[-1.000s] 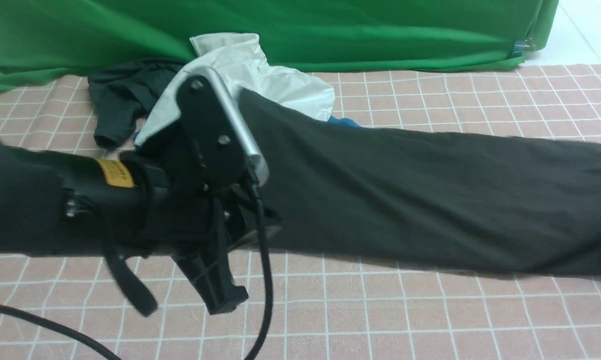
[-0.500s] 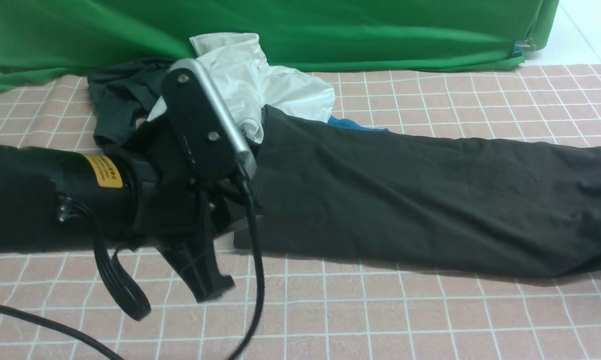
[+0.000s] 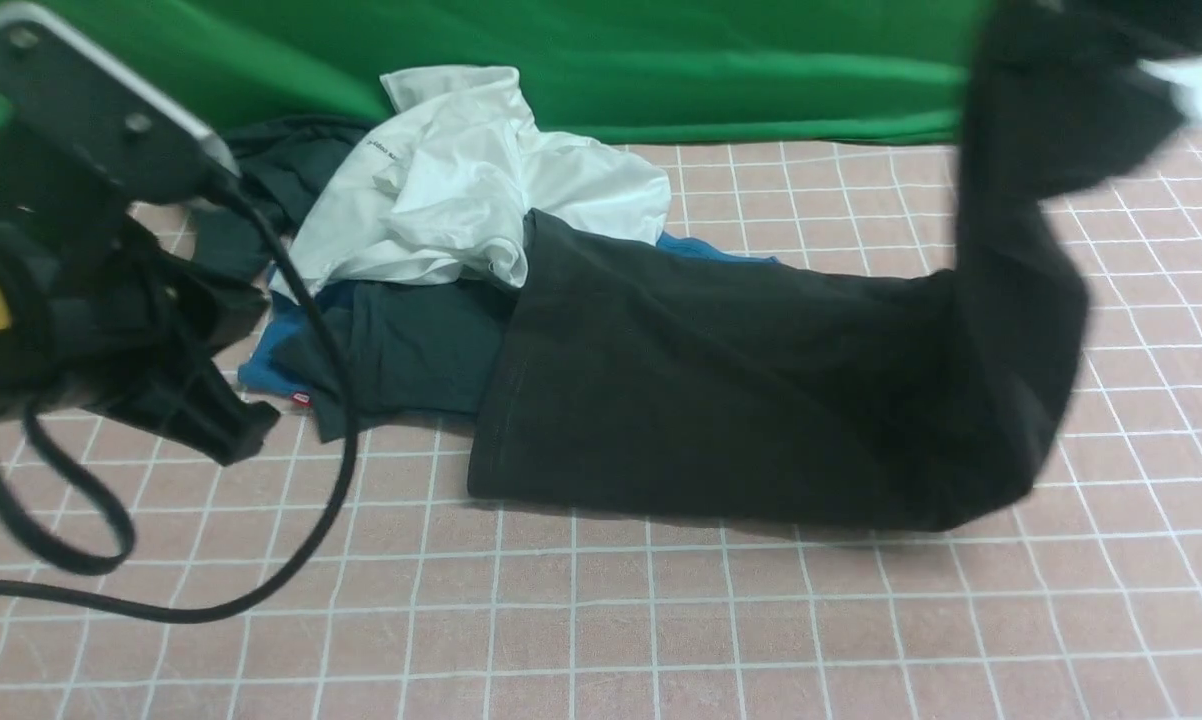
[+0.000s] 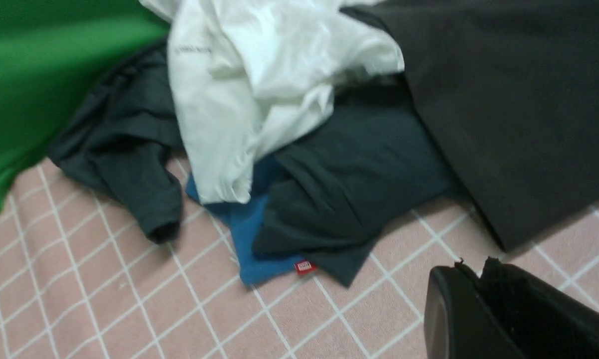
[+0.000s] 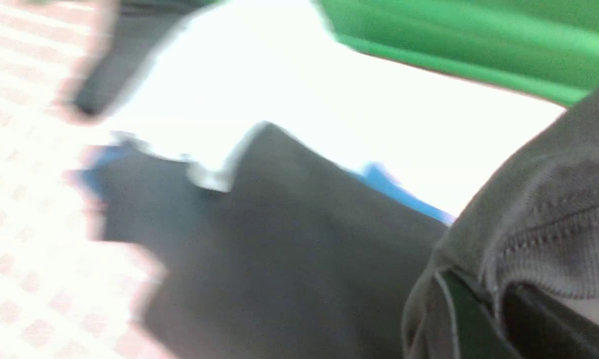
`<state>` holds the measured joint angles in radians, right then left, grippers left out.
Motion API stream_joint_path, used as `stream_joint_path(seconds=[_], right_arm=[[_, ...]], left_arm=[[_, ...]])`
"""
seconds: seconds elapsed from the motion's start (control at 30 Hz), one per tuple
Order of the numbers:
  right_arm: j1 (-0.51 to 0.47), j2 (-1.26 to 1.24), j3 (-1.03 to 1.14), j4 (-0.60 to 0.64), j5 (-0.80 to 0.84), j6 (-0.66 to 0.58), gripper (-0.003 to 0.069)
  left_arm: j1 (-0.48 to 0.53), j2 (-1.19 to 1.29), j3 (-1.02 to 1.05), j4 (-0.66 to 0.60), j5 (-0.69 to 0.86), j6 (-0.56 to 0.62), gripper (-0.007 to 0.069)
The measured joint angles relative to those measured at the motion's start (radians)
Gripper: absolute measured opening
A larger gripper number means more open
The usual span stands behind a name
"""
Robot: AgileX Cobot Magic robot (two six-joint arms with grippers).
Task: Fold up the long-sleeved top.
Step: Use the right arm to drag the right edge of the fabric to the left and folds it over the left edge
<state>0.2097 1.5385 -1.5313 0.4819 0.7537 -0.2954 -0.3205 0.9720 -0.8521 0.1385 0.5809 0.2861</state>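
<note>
— Where is the long-sleeved top [image 3: 721, 390] lying?
— Its black body is stretching across the middle of the bench [image 3: 661, 620], while its right-hand part is rising into a blurred, hanging fold.
— And what is lifting that part?
— The right pincer [image 5: 471, 309]. It is clenching the fabric near a ribbed edge, and the cloth is bunching around its tips.
— What is the left pincer [image 4: 471, 274] doing?
— It is hovering over the bench, clenched on itself, near the top's left edge but apart from it.
— What is sitting beside the top?
— A dark green-grey cloth [image 3: 411, 350] is lying just to its left, partly covering a blue cloth [image 3: 271, 360] that is showing a red tag [image 4: 304, 267]. A crumpled white shirt [image 3: 461, 180] is resting over them, touching the top's far left corner.
— And farther out?
— Dark fabric [image 4: 135, 134] is bunching beyond the shirt, and a green drape [image 3: 741, 70] is hanging along the bench's far side.
</note>
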Motion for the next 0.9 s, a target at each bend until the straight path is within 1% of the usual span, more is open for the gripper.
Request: stream_joint_path(seconds=[0.1,0.2,0.3,0.4,0.43,0.47,0.53,0.6,0.67,0.7,0.73,0.8,0.83,0.87,0.9], right_arm=[[0.114,0.117,-0.097,0.017,0.000,0.000,0.0101],[0.198,0.258,-0.184,0.020,0.002,0.009,0.0101],[0.247,0.368,-0.250,0.020,0.007,0.036,0.0101],[0.291,0.475,-0.323,0.020,0.007,0.101,0.0108],[0.301,0.498,-0.341,0.020,0.007,0.122,0.0128],[0.314,0.521,-0.361,0.020,0.006,0.137,0.0162],[0.336,0.552,-0.390,0.022,0.005,0.166,0.0262],[0.358,0.562,-0.399,0.024,0.002,0.180,0.0392],[0.373,0.564,-0.407,0.025,0.012,0.181,0.0486],[0.377,0.564,-0.414,0.026,0.027,0.182,0.0521],[0.379,0.564,-0.422,0.026,0.043,0.182,0.0545],[0.380,0.564,-0.449,0.014,0.088,0.183,0.0558],[0.379,0.562,-0.464,-0.006,0.118,0.183,0.0553],[0.373,0.555,-0.487,-0.049,0.167,0.184,0.0527],[0.372,0.553,-0.491,-0.056,0.181,0.184,0.0516]], left_arm=[[0.001,-0.026,0.000,-0.011,0.000,-0.001,0.0010],[0.001,-0.037,0.000,-0.019,0.003,-0.001,0.0010],[0.001,-0.037,0.000,-0.027,0.005,-0.001,0.0010],[0.001,-0.037,0.000,-0.037,0.007,-0.001,0.0010],[0.001,-0.037,0.000,-0.037,0.007,-0.001,0.0010],[0.001,-0.037,0.000,-0.037,0.007,-0.001,0.0010],[0.001,-0.037,0.000,-0.038,0.007,-0.001,0.0010],[0.001,-0.037,0.000,-0.038,0.007,-0.001,0.0010],[0.001,-0.037,0.000,-0.038,0.010,-0.001,0.0010],[0.001,-0.037,0.000,-0.038,0.011,-0.001,0.0010],[0.001,-0.037,0.000,-0.038,0.012,-0.001,0.0010],[0.001,-0.037,0.000,-0.038,0.012,-0.001,0.0010],[0.001,-0.037,0.000,-0.038,0.013,0.000,0.0010],[0.001,-0.037,0.000,-0.039,0.014,0.002,0.0010],[0.001,-0.037,0.000,-0.040,0.014,0.002,0.0010]])
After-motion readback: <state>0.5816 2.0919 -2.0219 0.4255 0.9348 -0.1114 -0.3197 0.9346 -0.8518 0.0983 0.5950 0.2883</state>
